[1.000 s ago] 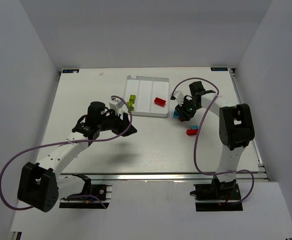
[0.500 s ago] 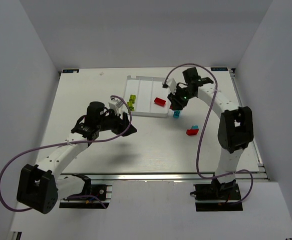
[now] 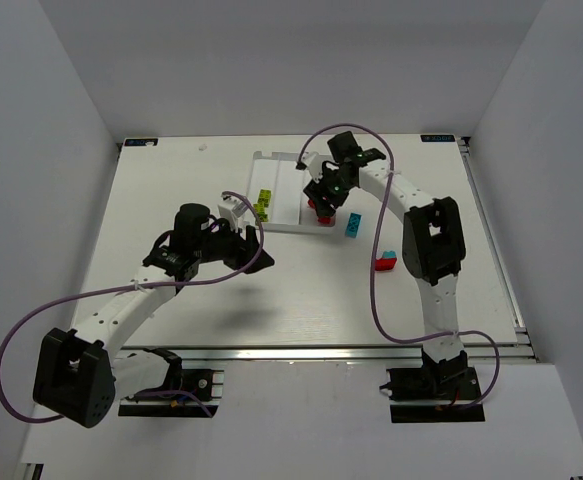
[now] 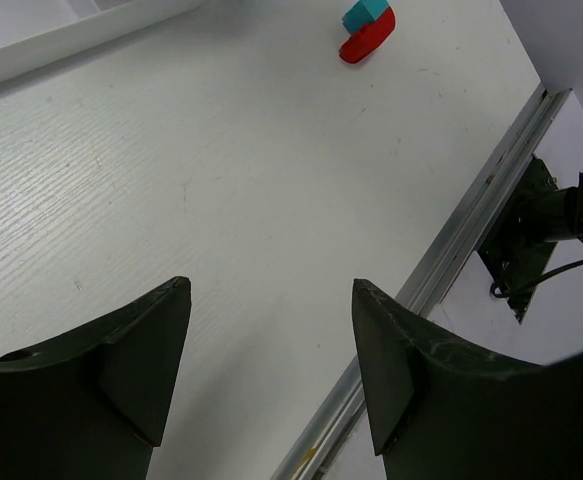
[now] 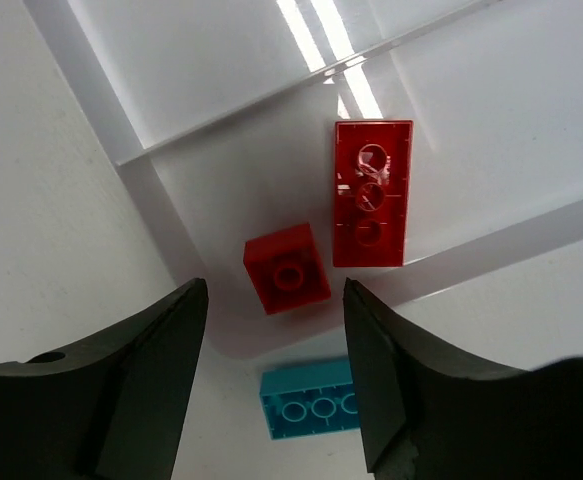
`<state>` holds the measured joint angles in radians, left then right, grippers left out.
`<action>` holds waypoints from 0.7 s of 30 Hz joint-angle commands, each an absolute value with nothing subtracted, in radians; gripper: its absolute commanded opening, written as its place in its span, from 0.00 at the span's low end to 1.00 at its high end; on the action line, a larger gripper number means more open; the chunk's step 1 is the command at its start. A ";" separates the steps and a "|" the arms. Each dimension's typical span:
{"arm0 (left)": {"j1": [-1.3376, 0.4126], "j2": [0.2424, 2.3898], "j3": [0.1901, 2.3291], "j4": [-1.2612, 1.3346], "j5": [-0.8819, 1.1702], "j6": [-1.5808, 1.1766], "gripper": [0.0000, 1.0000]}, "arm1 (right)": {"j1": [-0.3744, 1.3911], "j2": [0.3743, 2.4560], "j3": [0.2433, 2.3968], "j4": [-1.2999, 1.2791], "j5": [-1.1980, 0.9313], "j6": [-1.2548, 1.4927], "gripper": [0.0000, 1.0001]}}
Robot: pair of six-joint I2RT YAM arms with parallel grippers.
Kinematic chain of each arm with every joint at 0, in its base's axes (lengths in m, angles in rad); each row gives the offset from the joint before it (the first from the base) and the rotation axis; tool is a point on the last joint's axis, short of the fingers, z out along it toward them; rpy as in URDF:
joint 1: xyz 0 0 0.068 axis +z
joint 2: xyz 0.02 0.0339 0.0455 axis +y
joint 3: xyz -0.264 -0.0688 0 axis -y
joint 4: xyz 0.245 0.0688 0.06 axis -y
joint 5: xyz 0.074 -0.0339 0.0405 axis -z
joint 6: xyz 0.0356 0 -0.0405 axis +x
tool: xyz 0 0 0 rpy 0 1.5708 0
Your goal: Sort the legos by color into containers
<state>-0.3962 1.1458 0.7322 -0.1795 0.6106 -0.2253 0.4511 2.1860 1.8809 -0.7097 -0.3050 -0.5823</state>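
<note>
My right gripper (image 5: pixel 273 285) is open and hangs over the near corner of the right compartment of the white tray (image 5: pixel 66 50). Below its fingers a small red brick (image 5: pixel 287 268) lies in that compartment beside a long red brick (image 5: pixel 372 192). A cyan brick (image 5: pixel 311 398) lies on the table just outside the tray, also seen from above (image 3: pixel 353 226). Yellow-green bricks (image 3: pixel 264 200) sit in the tray's left compartment. My left gripper (image 4: pixel 270 285) is open and empty over bare table. A red brick joined to a cyan one (image 4: pixel 366 30) lies far ahead of it.
The tray (image 3: pixel 283 163) sits at the back middle of the table; its middle compartment holds nothing. The red-and-cyan pair (image 3: pixel 383 262) lies right of centre. A metal rail (image 4: pixel 451 250) runs along the table's near edge. White walls enclose the table.
My right gripper moved left from beside the cyan brick to over the tray's right compartment. A small red brick now lies there under its open jaws. The left arm barely moved.
</note>
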 commanded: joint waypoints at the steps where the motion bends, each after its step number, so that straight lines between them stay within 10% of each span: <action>1: -0.400 1.127 0.733 -0.161 0.635 -0.218 0.75 | 0.440 2.152 1.907 -0.707 -0.290 -0.546 0.63; 12: -0.503 1.239 0.761 -0.063 0.655 -0.319 0.69 | 0.338 1.801 1.600 -0.560 -0.373 -0.294 0.65; 18: -0.685 1.437 0.934 -0.069 0.510 -0.307 0.39 | 0.039 1.643 1.421 -0.587 -0.799 -0.146 0.00; 21: -0.785 1.587 1.081 -0.110 0.437 -0.233 0.34 | -0.113 1.657 1.410 -0.728 -1.084 -0.205 0.00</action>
